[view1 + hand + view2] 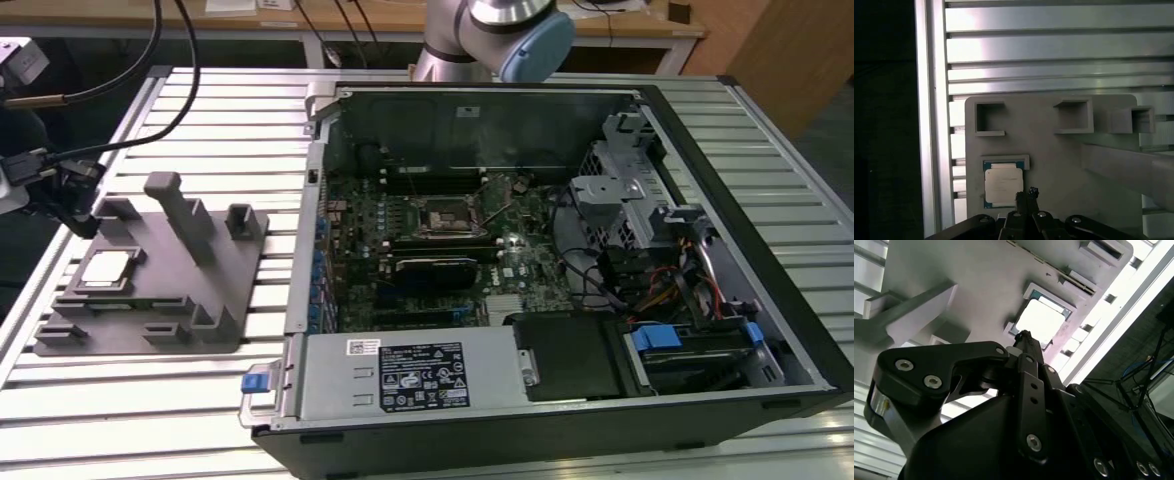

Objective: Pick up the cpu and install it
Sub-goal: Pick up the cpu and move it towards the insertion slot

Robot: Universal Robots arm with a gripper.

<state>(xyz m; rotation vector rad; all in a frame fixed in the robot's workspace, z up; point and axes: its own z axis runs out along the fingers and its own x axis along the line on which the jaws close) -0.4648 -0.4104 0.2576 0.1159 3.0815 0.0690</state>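
Note:
The cpu is a small silvery square chip with a blue-green rim. It lies flat in a shallow pocket of the grey fixture, at the exterior view's left. Both wrist views look down on the cpu in that pocket. My gripper hovers above the fixture just beside the chip, its black fingers pressed together with nothing between them. Inside the open computer case, the square socket frame sits on the motherboard.
The open computer case lies on the slatted metal table and takes up the exterior view's right. A tall grey post and several small blocks rise from the fixture near the chip. Cables hang at the left edge.

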